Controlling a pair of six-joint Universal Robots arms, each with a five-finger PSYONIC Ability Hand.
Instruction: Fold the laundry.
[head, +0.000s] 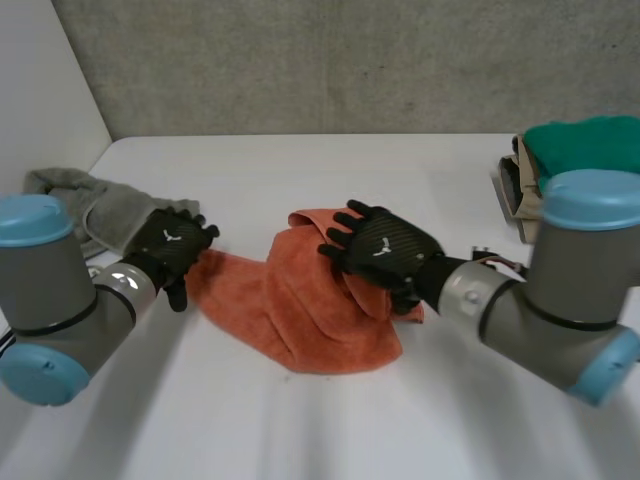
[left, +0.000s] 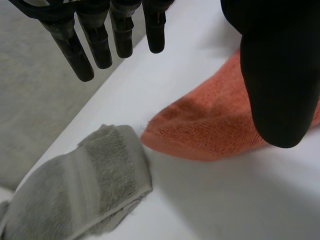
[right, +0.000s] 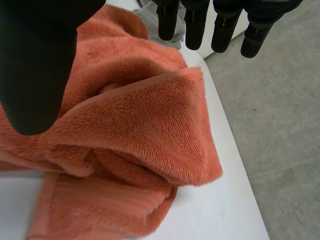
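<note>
**Orange towel bunched mid-desk, 2 wide hands over it**

White desk (head: 300, 170), backed at 12 o'clock by a grey wall (head: 350, 60). 2 grey arms with light-blue caps: left arm (head: 60, 310) in from 8 o'clock, right arm (head: 560, 300) in from 4 o'clock.

Orange towel (head: 290, 320) at desk centre, crumpled and partly doubled over itself, 1 corner reaching toward 9 o'clock. Grey towel (head: 90, 200) at 9 o'clock, rumpled, just beside that orange corner. Green cloth (head: 585, 145) at 3 o'clock, topping a pile of folded things (head: 515, 195).

Right hand (head: 385, 250) over the orange towel's 3 o'clock side, above the raised fold. Fingers straight and spread, thumb well off from them, nothing pinched.

Left hand (head: 170, 248) at the orange towel's 9 o'clock corner. Fingers straight, thumb above the corner, wide, gripping nothing.
</note>
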